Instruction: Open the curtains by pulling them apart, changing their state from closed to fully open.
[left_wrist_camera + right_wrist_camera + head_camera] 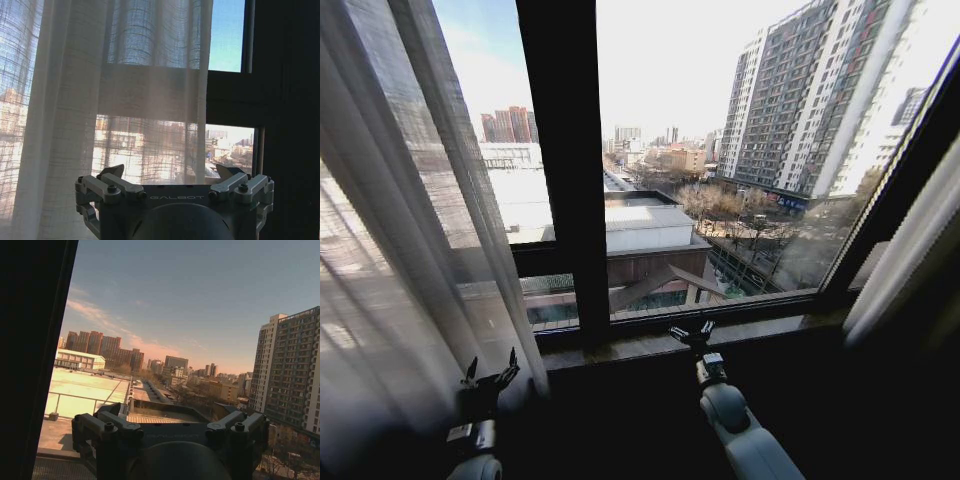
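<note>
The tall sheer white curtains are partly drawn apart: the wide pleated left panel (390,230) hangs above and just beside the left pincer (490,375), and a narrow bunched right panel (905,255) is seen well apart from the right pincer (692,331), towards the outer side. Between both panels the black window frame (565,170) and the stone windowsill (720,335) are uncovered, with the city behind the glass.

In the left wrist view the left panel (115,100) is seen in front of the left pincer (174,174), whose fingers are spread wide with nothing held. The right pincer (170,416) is also spread open and empty, pointed at the bare glass near the sill.

The task is judged to be not yet finished. As the left panel must be gathered more, the fabric edge should be taken between the fingers low down, and it should be pulled sideways and slowly, so that the thin cloth is not torn and the pleats are not caught.
</note>
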You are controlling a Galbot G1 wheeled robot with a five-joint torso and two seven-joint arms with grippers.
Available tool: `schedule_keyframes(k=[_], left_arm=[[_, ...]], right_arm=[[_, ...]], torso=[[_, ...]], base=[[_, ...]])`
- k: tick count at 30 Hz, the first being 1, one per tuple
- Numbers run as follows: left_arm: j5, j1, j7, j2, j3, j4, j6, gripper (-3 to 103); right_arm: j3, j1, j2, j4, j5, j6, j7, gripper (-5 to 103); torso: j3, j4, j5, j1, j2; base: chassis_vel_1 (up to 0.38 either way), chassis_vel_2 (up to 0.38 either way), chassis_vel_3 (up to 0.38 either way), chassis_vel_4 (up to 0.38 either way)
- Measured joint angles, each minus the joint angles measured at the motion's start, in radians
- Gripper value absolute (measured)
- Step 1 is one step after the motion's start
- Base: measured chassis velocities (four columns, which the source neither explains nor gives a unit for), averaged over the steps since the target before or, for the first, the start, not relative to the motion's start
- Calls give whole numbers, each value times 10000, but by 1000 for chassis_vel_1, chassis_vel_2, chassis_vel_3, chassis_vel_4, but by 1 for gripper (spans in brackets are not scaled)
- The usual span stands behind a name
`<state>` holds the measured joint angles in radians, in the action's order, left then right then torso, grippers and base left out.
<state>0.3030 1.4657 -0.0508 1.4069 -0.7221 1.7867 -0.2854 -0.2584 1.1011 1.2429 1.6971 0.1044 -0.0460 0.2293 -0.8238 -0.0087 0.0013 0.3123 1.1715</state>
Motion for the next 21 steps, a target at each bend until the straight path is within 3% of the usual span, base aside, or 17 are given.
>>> schedule_keyframes(k=[3,4,8,11,17,20,21], left_arm=[[-100,278,-2,131,404,738,1038,100],[-100,278,-2,131,404,738,1038,100],[-239,644,-8,308,940,1722,2446,100],[-284,763,-10,362,1116,2054,2875,100],[-884,1602,-300,542,1616,3418,3425,100],[-1022,1757,-461,369,1307,3933,2931,100],[-1095,1783,-544,132,890,4217,2453,100]], right_arm=[[0,-1,0,0,0,0,0,100],[0,-1,0,0,0,0,0,100],[1,-1,0,0,0,0,0,100],[0,-1,0,0,0,0,0,100],[3,-1,0,0,0,0,0,100],[0,-1,-4,-1,1,0,1,100],[1,-2,0,1,1,-2,1,100]], torso=[[0,-1,2,0,0],[0,-1,2,0,0],[0,0,2,0,0],[0,0,2,0,0],[0,4,3,0,1],[1,1,-7,-1,0],[2,-3,21,-1,2]], base=[[0,0,0,0],[0,0,0,0],[0,0,0,0],[0,0,0,0],[0,0,0,0],[0,0,0,0],[0,0,0,0]])
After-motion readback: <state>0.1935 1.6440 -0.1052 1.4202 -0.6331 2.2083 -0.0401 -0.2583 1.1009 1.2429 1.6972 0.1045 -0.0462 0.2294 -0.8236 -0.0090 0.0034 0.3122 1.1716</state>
